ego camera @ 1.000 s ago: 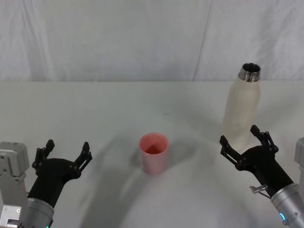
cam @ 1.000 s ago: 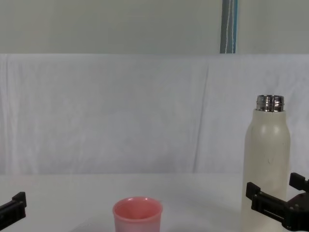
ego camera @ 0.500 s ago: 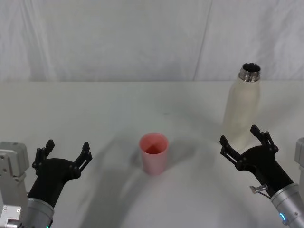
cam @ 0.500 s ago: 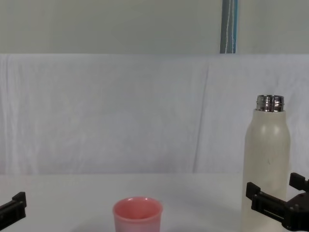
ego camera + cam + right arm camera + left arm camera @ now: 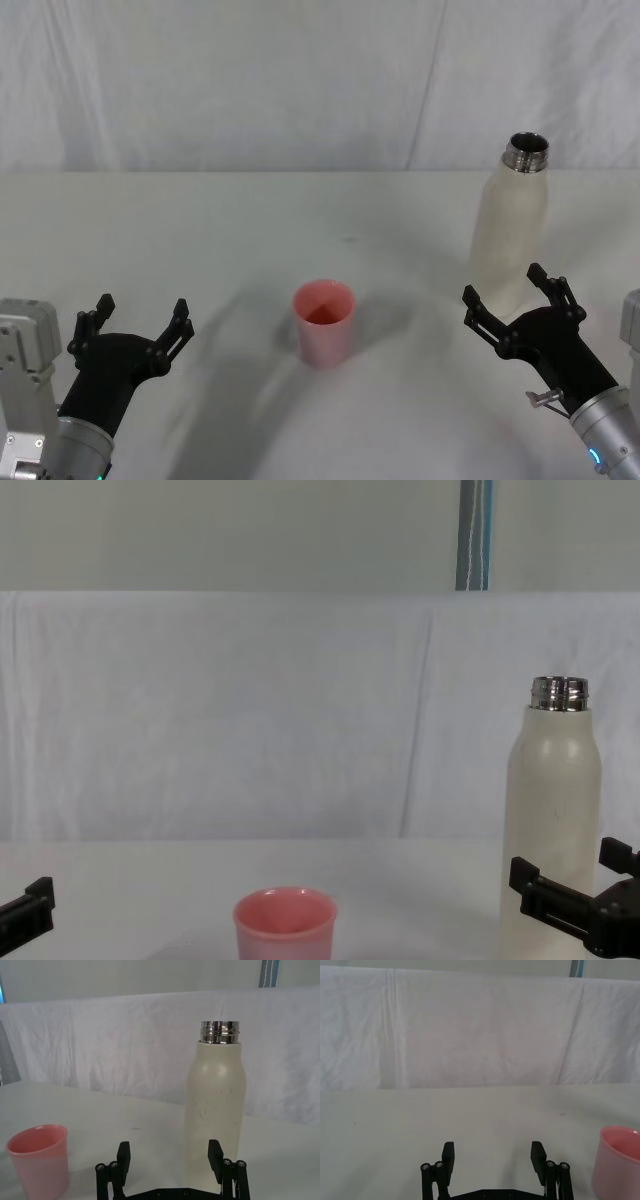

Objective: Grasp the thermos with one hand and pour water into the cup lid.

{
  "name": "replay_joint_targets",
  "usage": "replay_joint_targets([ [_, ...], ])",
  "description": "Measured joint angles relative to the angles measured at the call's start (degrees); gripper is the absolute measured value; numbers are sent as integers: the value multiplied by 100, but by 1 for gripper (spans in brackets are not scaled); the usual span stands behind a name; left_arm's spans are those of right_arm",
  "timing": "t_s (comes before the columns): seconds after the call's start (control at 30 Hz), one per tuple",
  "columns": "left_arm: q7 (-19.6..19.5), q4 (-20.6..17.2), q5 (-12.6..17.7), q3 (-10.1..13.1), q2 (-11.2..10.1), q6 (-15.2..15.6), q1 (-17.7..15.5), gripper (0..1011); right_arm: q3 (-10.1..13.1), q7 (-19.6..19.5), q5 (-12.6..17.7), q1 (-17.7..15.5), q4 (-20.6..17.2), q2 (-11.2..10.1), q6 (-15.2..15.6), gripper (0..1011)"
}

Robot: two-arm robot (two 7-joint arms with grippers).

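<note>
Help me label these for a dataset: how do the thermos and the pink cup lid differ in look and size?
The thermos is cream-white and matte; the cup lid is pink plastic. The thermos stands much taller than the cup lid. The thermos narrows to a shiny threaded steel neck, while the cup lid has a wide round rim and tapers slightly downward. Both stand upright and uncapped on the white table, untouched; the right gripper waits open just before the thermos.

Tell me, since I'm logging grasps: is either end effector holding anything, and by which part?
Nothing is held. The right end effector is open just short of the thermos; the left end effector is open over the table.
</note>
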State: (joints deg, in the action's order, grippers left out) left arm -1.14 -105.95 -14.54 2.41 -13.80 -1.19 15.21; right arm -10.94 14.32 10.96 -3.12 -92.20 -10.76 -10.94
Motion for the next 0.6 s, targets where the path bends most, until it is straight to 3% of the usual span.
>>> replay_joint_targets([
  [0.6, 0, 0, 0, 0, 0, 0, 0, 1001, 0, 0, 0, 0, 0, 0, 0, 1001],
])
